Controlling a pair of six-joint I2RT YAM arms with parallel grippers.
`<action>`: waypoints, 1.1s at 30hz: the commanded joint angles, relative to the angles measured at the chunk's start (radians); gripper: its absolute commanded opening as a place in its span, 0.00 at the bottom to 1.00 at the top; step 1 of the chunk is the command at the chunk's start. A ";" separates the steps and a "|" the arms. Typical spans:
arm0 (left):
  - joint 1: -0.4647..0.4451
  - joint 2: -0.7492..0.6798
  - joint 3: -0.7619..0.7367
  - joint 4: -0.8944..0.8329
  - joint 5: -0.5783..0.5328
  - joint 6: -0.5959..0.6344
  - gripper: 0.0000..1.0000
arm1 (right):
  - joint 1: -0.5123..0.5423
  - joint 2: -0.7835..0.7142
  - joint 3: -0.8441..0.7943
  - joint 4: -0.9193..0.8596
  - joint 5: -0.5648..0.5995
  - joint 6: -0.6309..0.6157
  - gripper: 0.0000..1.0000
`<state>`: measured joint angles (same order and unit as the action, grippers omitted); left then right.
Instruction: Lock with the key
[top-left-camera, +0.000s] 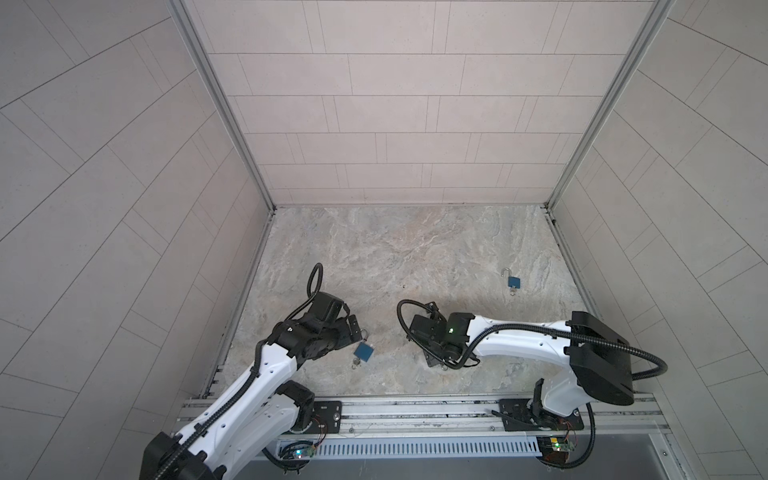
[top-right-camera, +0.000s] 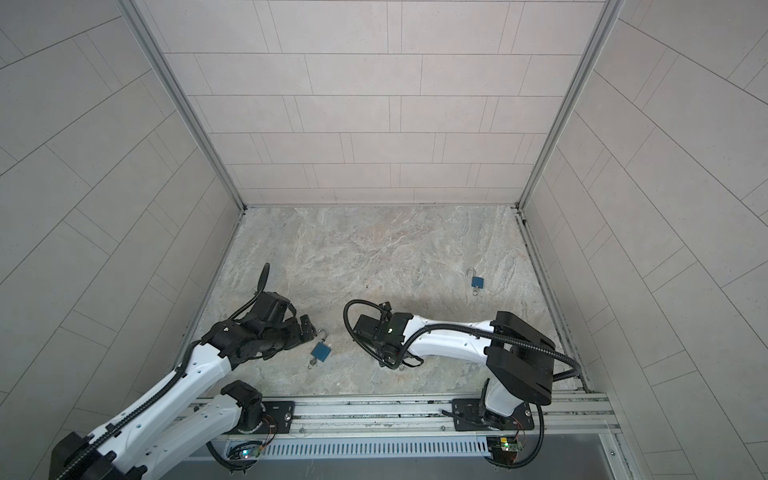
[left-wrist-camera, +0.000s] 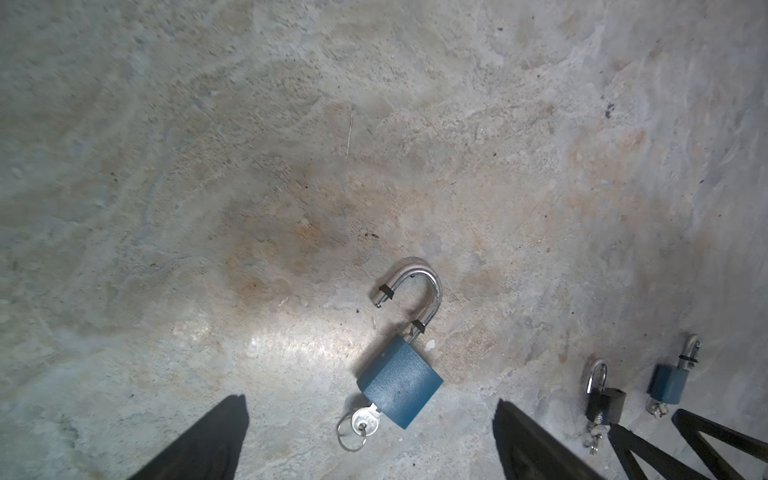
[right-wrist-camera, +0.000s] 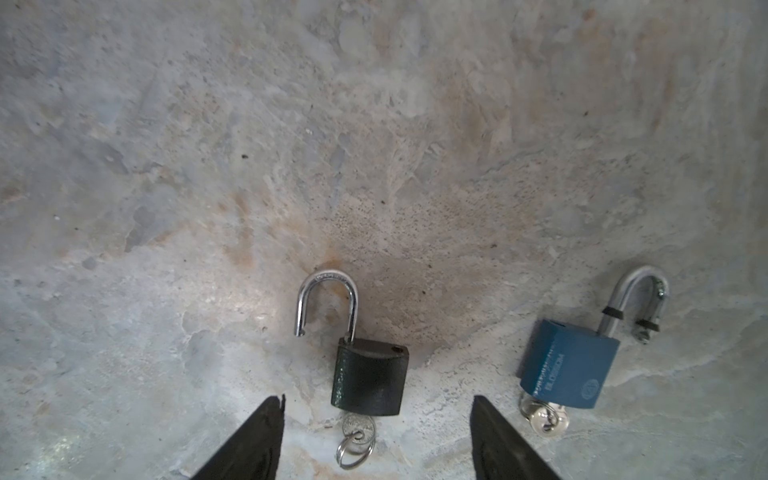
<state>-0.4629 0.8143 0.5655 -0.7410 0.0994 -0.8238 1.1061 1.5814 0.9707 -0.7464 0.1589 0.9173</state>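
1. Black painted metal, shackle open: the black padlock (right-wrist-camera: 370, 378) lies flat on the stone table (top-left-camera: 415, 249), mid-scene toward the near edge, under my right gripper (right-wrist-camera: 377, 399). Its key (right-wrist-camera: 358, 426) sits in the lock's near end.
2. My right fingers (right-wrist-camera: 249, 444) are parted, one on each side of the lock's key end, touching nothing. My left gripper (left-wrist-camera: 370, 401) is spread wide over the blue padlock (left-wrist-camera: 399, 382) on the near left, and is also empty.
3. Handling, as I judge it: solid, dense for its size and fully rigid, with slick painted faces likely to skate on the stone if pushed off-centre. The open shackle (right-wrist-camera: 328, 299) probably swivels freely, so it is no handle.
4. The best hold looks to be across the body's two narrow sides, leaving shackle and key clear. The key head is thin and small and would need a fine pinch to turn.
5. Around it, the key ring (right-wrist-camera: 353, 451) lies loose on the key's near side and could snag a fingertip.
6. The blue padlock and left gripper sit well apart to the left. A second blue padlock (top-left-camera: 514, 282) rests far right, well clear.
7. Nothing stands between my right fingers and the black lock.
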 joint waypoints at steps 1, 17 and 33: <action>-0.002 -0.073 -0.007 -0.021 -0.086 -0.076 1.00 | 0.008 0.031 0.012 -0.015 0.011 0.017 0.72; 0.006 -0.131 -0.016 -0.048 -0.172 -0.106 1.00 | -0.033 0.058 -0.067 0.082 -0.044 0.011 0.59; 0.008 -0.149 0.005 -0.016 -0.158 -0.057 1.00 | -0.053 0.017 -0.166 0.159 -0.085 0.038 0.47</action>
<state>-0.4603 0.6956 0.5571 -0.7738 -0.0616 -0.9085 1.0588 1.5921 0.8463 -0.5671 0.0811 0.9302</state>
